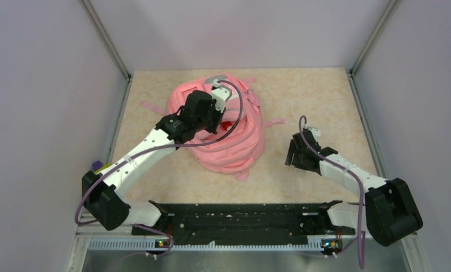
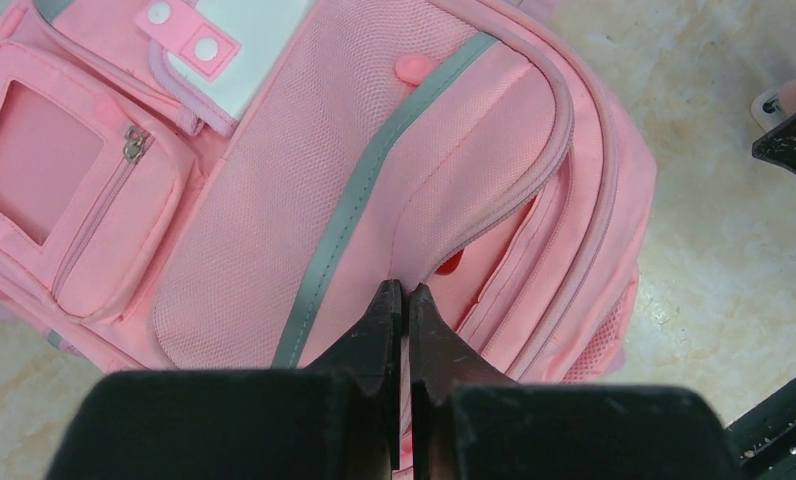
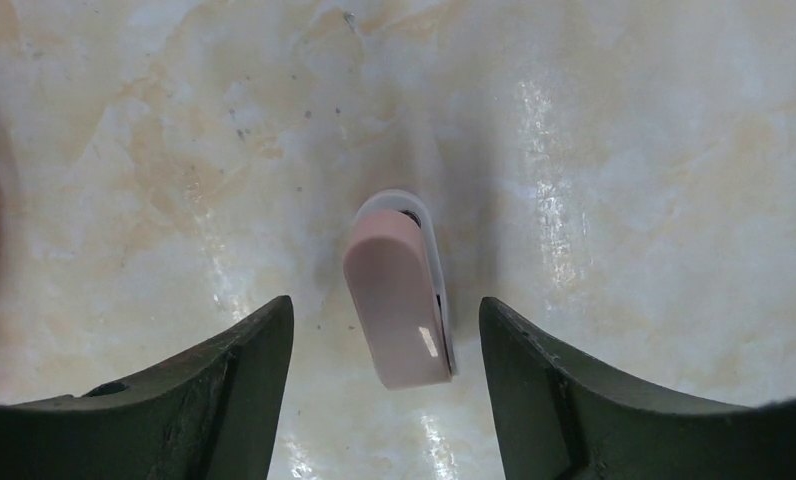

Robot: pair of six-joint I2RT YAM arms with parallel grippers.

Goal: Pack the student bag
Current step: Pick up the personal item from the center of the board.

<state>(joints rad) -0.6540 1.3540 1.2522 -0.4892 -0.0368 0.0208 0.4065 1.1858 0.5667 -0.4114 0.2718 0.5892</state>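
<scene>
At three o'clock from the soft pink fabric backpack [image 1: 241, 148], the right gripper [image 3: 384, 302] spreads its fingers around a small pink-and-white oblong piece [image 3: 402, 300]; the left gripper [image 2: 406, 292] has its fingers together.

**Small pink piece on a marbled desk**

The desk [image 1: 314, 96] is a beige, marbled slab with a faint sheen, speckled here and there with small dark marks. On its bare surface lies a small rounded pink piece [image 3: 399, 295] set in a white shell. It lies flat, with a glint of light near one end; what it is cannot be told. At the desk's left edge sits a small purple and yellow-green thing [image 1: 100, 166], mostly hidden. Pale lilac walls [image 1: 240, 28] close in three sides, with grey metal posts [image 1: 105, 39] running up at the back corners.
</scene>
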